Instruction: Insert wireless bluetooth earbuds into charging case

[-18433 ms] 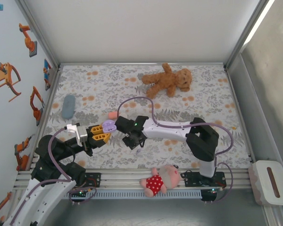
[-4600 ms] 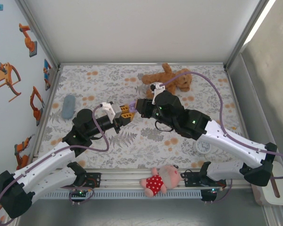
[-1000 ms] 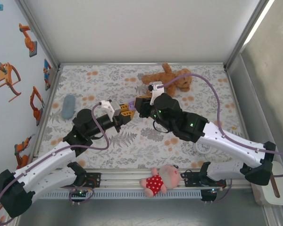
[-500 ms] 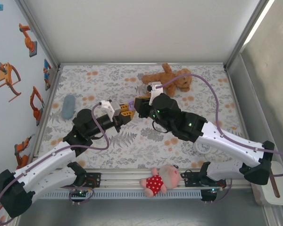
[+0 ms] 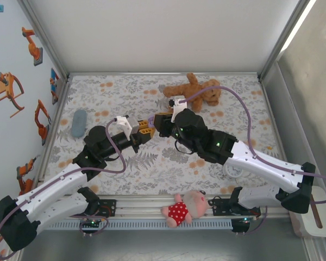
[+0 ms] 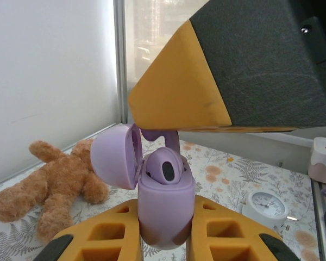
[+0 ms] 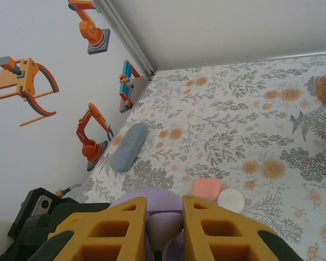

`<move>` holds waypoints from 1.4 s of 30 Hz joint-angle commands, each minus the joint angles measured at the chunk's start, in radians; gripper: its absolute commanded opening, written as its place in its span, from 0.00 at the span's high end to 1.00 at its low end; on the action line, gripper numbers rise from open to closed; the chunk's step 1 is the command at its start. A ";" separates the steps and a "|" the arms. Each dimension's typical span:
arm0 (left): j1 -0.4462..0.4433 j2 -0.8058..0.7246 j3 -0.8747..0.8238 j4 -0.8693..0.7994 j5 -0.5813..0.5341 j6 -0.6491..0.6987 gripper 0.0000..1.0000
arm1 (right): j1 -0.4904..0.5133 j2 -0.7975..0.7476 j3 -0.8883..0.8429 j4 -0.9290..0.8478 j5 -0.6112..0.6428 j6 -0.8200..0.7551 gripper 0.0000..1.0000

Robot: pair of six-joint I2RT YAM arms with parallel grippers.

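My left gripper [image 6: 165, 220] is shut on a lilac charging case [image 6: 165, 198], held upright in the air with its lid [image 6: 113, 155] swung open to the left. One lilac earbud [image 6: 166, 166] sits in the case's mouth. Just above it my right gripper [image 7: 164, 220] is shut on a second lilac earbud [image 7: 164, 225]. That bud's stem [image 6: 174, 141] reaches down to the case's opening; how deep it goes is hidden. In the top view the left gripper [image 5: 145, 126] and right gripper [image 5: 158, 123] meet tip to tip over the mat's middle.
A coral case [image 7: 206, 188] and a white case [image 7: 231, 200] lie together on the floral mat. A grey pouch [image 5: 79, 123] lies at the left, a brown teddy bear [image 5: 193, 92] at the back, a small clock [image 5: 233, 169] at the right and a pig doll [image 5: 185, 207] at the near rail.
Both arms have come together at the case, the right gripper rising well up and turning. Both grips hold.
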 commanded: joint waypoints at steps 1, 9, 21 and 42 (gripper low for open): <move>-0.003 -0.006 0.018 0.049 -0.009 -0.009 1.00 | 0.010 -0.009 -0.014 -0.012 0.003 0.020 0.80; -0.003 0.000 0.016 0.052 -0.007 -0.005 1.00 | 0.012 -0.014 0.003 -0.042 0.005 0.024 0.78; -0.004 -0.014 0.000 0.058 0.007 -0.009 1.00 | 0.013 -0.043 0.062 -0.082 0.044 -0.043 0.58; 0.002 -0.176 -0.115 0.224 0.139 -0.117 1.00 | -0.205 -0.123 0.116 -0.135 -0.635 -0.215 0.01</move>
